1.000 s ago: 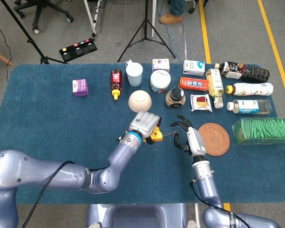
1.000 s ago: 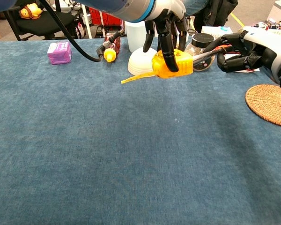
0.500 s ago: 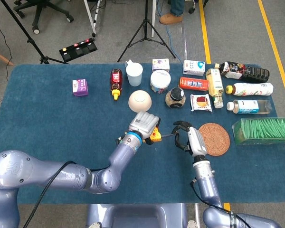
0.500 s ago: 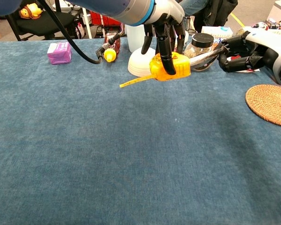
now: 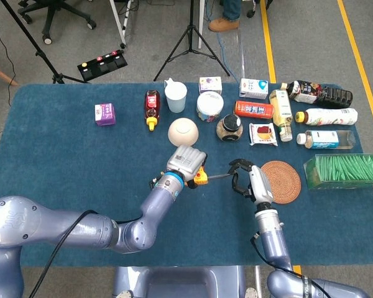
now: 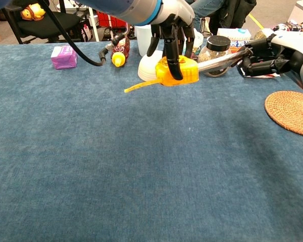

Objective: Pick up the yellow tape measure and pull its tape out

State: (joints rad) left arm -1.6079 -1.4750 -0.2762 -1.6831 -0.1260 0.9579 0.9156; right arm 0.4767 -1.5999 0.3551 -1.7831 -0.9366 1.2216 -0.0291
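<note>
Since a second ago my left robot hand [image 6: 172, 31] has carried the yellow tape measure [image 6: 178, 71] leftward, while my right robot hand [image 6: 265, 54] has drawn away to the right, so more tape [image 6: 218, 60] now spans between them. My left fingers wrap the case from above, holding it clear of the bench [image 5: 62, 161]. My right fingers are curled tight around the tape's end. A yellow strap [image 6: 140, 85] trails off the case's left side. Blue cloth covers the bench, with a round woven coaster [image 5: 280, 181] just right of my right hand and a white bowl [image 5: 182, 131] behind the case. Beyond the bench lies grey floor with yellow lines [image 5: 267, 37] and a black tripod [image 5: 189, 37].
</note>
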